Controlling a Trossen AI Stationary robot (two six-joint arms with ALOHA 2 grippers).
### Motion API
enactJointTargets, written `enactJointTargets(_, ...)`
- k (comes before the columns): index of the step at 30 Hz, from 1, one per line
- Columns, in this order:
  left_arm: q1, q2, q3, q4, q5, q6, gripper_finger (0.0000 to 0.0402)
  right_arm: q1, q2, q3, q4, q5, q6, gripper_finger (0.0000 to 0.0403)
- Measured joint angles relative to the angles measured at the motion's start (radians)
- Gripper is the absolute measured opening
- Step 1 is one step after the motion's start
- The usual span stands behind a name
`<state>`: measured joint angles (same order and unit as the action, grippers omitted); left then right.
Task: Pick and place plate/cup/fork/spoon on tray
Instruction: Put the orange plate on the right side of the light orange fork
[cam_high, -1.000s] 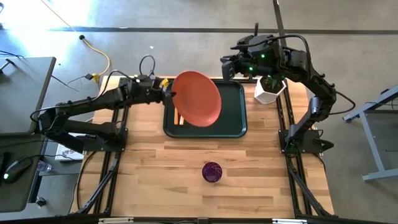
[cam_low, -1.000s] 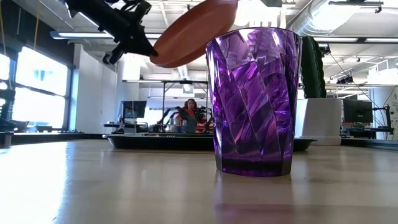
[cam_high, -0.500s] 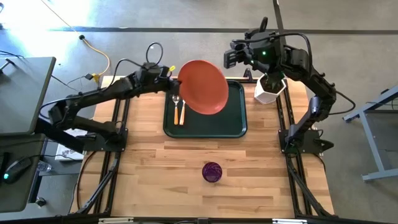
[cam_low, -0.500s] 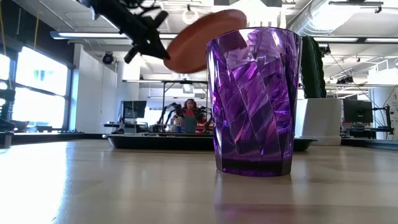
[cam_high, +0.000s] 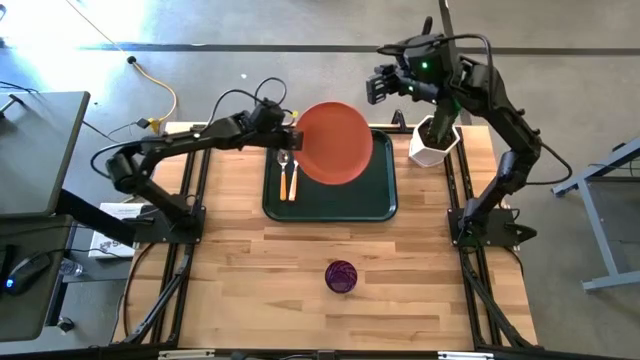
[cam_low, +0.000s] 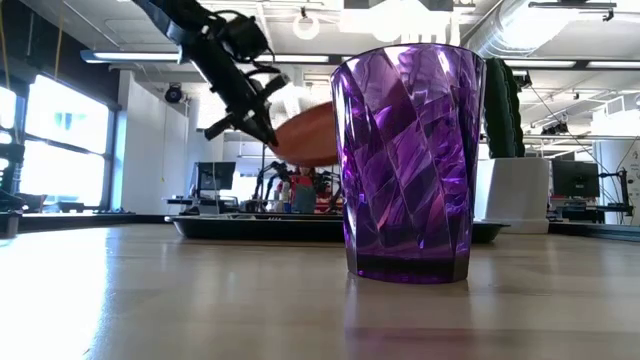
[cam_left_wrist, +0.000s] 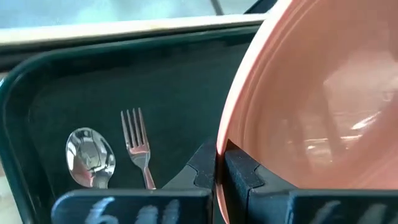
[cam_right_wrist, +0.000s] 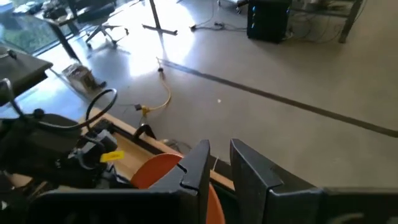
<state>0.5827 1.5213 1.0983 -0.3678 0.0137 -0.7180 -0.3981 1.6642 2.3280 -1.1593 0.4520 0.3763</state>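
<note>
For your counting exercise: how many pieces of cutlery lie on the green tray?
2. The spoon and the fork lie side by side at the tray's left end. The plate, held above by the left pincer, may hide more.

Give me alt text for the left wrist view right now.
The left gripper, shut on the rim of the orange plate, holds it over the dark green tray. The spoon and fork lie side by side on the tray.

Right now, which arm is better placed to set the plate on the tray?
Left. The left gripper already grips the plate by its rim, above the tray. The right gripper hangs empty beyond the tray's far edge.
</note>
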Motion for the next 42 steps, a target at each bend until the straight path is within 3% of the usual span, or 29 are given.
enactJointTargets(8, -0.009, 0.103, 0.006, -0.022, 0.004, -0.090, 0.0001, -0.044, 0.000, 0.000, -0.054, -0.078, -0.077, 0.0053)
enactJointTargets(17, -0.050, 0.165, 0.006, -0.034, 0.013, -0.193, 0.0001, -0.054, 0.000, 0.000, -0.107, -0.083, -0.159, 0.0053)
enactJointTargets(42, -0.140, 0.194, 0.005, -0.134, 0.051, -0.352, 0.0001, -0.054, 0.000, 0.000, -0.142, -0.088, -0.254, 0.0053)
